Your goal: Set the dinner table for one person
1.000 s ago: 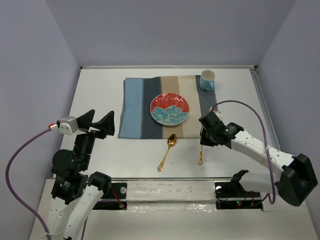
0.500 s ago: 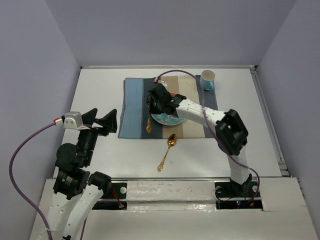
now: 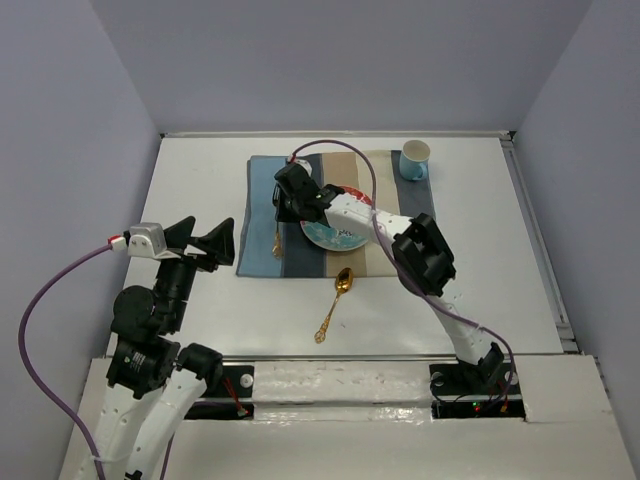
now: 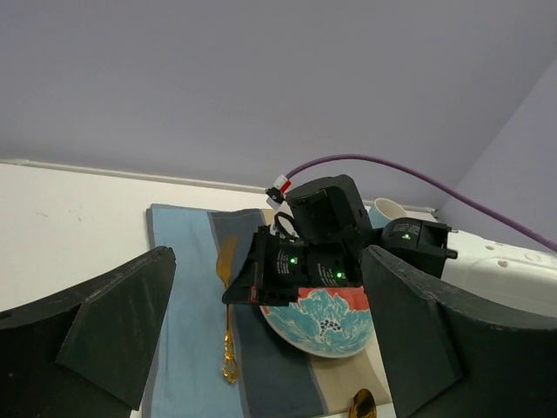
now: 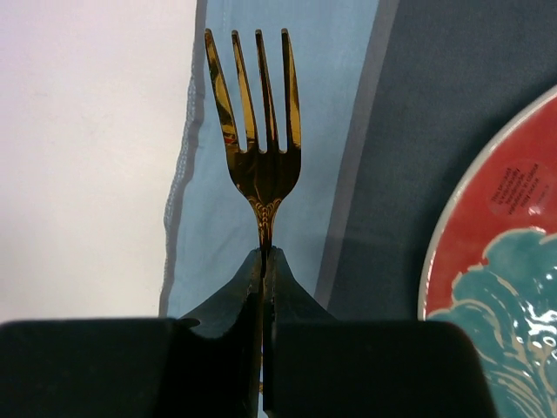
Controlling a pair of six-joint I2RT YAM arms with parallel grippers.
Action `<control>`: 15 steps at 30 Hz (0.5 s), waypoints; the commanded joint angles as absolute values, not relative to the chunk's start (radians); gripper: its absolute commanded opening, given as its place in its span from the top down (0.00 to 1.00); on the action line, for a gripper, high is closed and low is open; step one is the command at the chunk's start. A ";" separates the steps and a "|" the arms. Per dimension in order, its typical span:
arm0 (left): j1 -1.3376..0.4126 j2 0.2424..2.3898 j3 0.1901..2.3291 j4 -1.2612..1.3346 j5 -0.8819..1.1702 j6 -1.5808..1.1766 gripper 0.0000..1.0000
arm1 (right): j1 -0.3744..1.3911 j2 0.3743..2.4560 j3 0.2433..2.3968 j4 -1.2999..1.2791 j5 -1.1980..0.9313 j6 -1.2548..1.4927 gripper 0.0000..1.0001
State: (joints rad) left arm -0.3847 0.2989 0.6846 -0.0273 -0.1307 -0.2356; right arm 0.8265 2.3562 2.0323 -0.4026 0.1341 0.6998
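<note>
1 gold fork [image 5: 259, 165] is the thing to watch. The right pincer [image 5: 264, 261] is shut tight on its thin neck, just under the 4 prongs. The fork hangs over the light blue stripe of the striped placemat [image 3: 260, 200], just left of the red and blue plate [image 5: 487, 209]. From the left wrist view, its long handle points back toward the robot, low over the cloth. Whether the tip touches the cloth cannot be told.

The fork looks like hard, shiny metal. It should be light and stiff, so it will not bend or break. It is smooth, though, so it could slip or spin in a grip this narrow. The neck is a fair place to hold it, but the long handle may swing down. Setting it flat and low before letting go would likely be safest.

The plate sits in the middle of the placemat, and it could chip if bumped. 1 gold spoon [image 3: 335, 300] lies on the white counter [image 3: 200, 170], its bowl just at the near edge of the placemat. It will likely need a pinch at its thin handle too. 1 blue cup [image 3: 414, 160] stands at the far right corner of the placemat.

The left pincer [image 3: 197, 238] is spread wide and holds nothing. It hangs over the counter, left of the placemat.
</note>
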 commanded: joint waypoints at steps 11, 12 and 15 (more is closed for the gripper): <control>-0.385 0.316 0.690 0.018 -0.121 -0.226 0.01 | 0.834 2.405 2.131 -0.471 0.164 0.690 1.00; -0.385 0.316 0.690 0.018 -0.121 -0.227 0.01 | 0.834 2.399 2.125 -0.469 0.164 0.690 1.00; -0.387 0.314 0.690 0.018 -0.121 -0.229 0.01 | 0.834 2.375 2.118 -0.471 0.169 0.684 1.00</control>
State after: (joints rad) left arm -0.3847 0.2993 0.6846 -0.0273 -0.1307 -0.2356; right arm 0.8265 2.4168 2.0880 -0.4648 0.1471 0.6994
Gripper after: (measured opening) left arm 0.989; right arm 0.024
